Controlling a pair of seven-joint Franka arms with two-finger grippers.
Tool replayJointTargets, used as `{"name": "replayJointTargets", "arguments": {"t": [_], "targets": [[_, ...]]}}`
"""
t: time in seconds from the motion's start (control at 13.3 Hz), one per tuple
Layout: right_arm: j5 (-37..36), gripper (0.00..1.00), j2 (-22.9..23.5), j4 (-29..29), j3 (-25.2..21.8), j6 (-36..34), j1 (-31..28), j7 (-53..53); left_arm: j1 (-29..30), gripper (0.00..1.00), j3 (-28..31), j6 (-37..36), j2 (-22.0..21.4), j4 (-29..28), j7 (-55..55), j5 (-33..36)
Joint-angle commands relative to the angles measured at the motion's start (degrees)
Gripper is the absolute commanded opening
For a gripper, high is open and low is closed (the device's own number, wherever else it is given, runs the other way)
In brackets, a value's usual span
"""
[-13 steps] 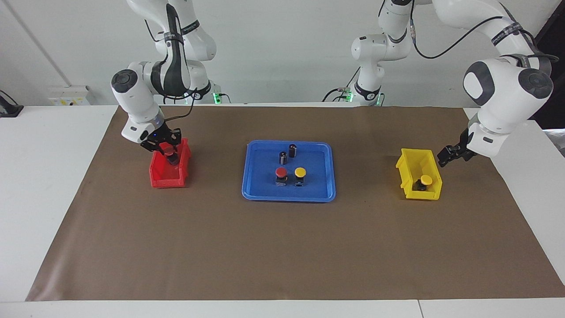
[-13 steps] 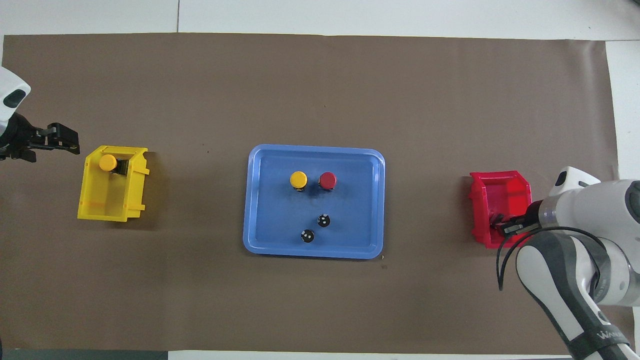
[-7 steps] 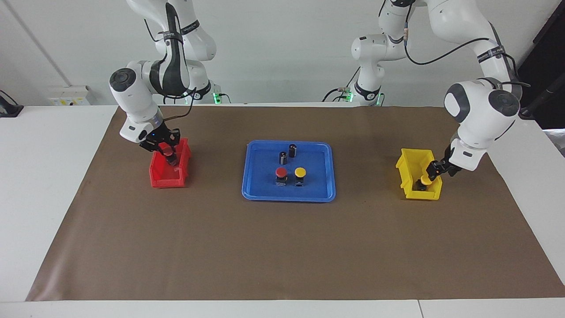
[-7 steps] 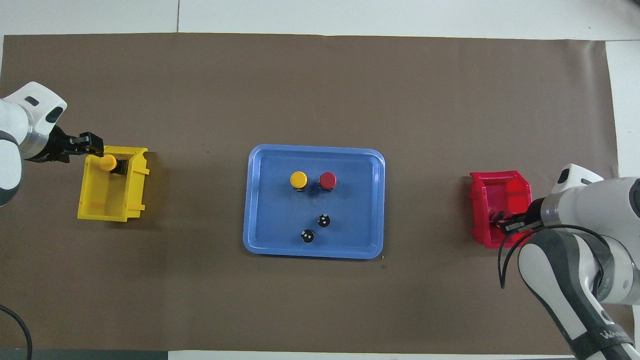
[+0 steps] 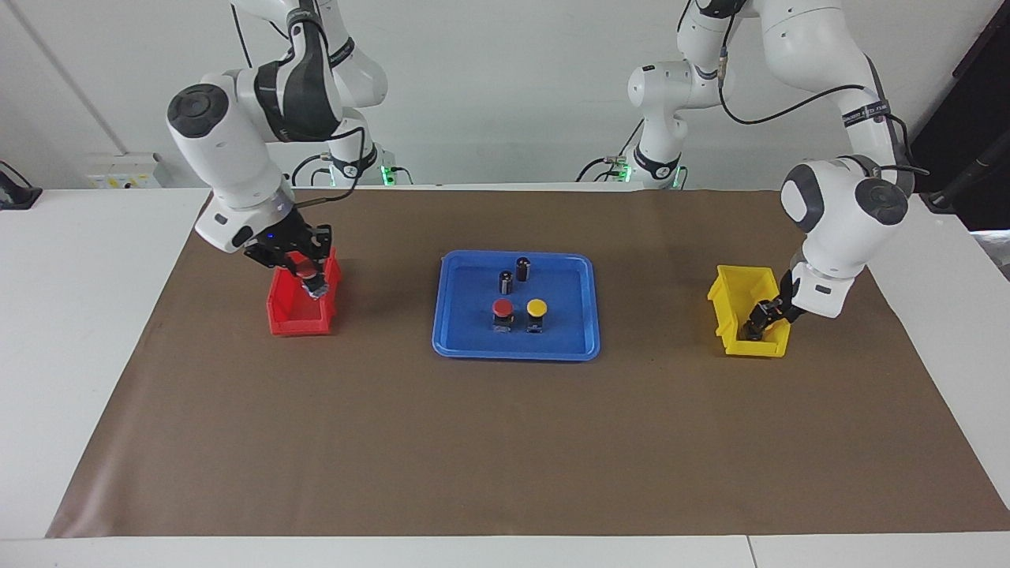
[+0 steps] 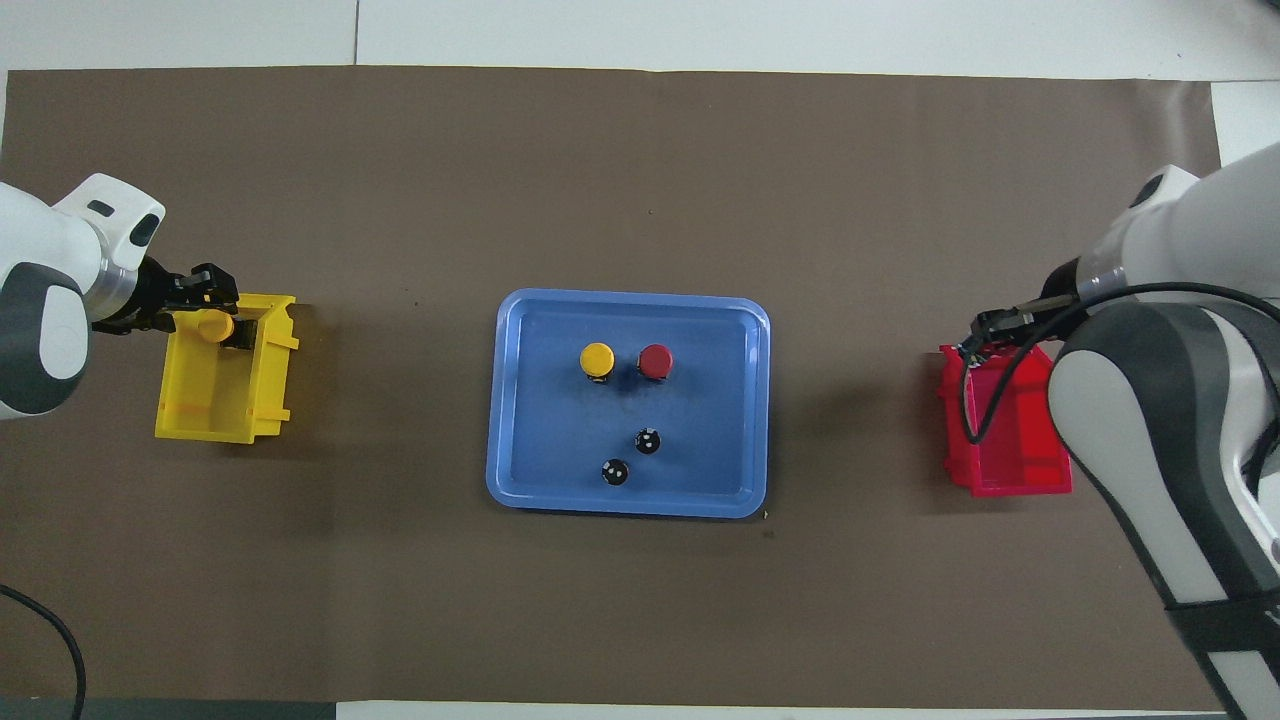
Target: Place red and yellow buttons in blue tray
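Note:
The blue tray (image 5: 568, 319) lies mid-table and also shows in the overhead view (image 6: 720, 400). On it stand one red button (image 5: 503, 307) and one yellow button (image 5: 536, 307). My right gripper (image 5: 306, 272) is shut on a second red button (image 5: 301, 264) and holds it just over the red bin (image 5: 296, 319). My left gripper (image 5: 762, 314) is down inside the yellow bin (image 5: 730, 296), at the second yellow button (image 6: 214, 326), which the hand mostly hides in the facing view.
Two dark capless cylinders (image 5: 506, 281) (image 5: 523, 268) stand in the tray, nearer to the robots than the buttons. The red bin is toward the right arm's end, the yellow bin toward the left arm's end. A brown mat (image 5: 505, 442) covers the table.
My left gripper swung in from beside the yellow bin and came down into it at the yellow button. My right gripper rose out of the red bin with the red button.

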Motion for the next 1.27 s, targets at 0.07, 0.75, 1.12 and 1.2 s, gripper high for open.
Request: {"name": "replayJointTargets", "arguments": {"t": [0.07, 0.75, 1.12, 1.2], "targets": [[1.66, 0.28, 5.59, 3.56, 0.25, 7.37, 9.64, 17.69, -0.41, 0.74, 0.2, -1.53, -0.45, -0.16, -5.67, -2.52], [1.39, 0.29, 8.24, -5.22, 0.25, 18.11, 16.53, 25.64, -0.42, 0.73, 0.38, -1.36, -0.45, -0.69, -5.96, -2.43], [1.39, 0.29, 8.76, -8.75, 0.25, 23.55, 16.7, 25.73, 0.38, 0.71, 0.38, -1.27, -0.45, -0.78, -6.04, -2.43], [1.39, 0.29, 9.64, -8.75, 0.25, 25.05, 16.87, 25.73, 0.38, 0.67, 0.38, -1.27, -0.45, -0.86, -6.04, -2.43]]}}
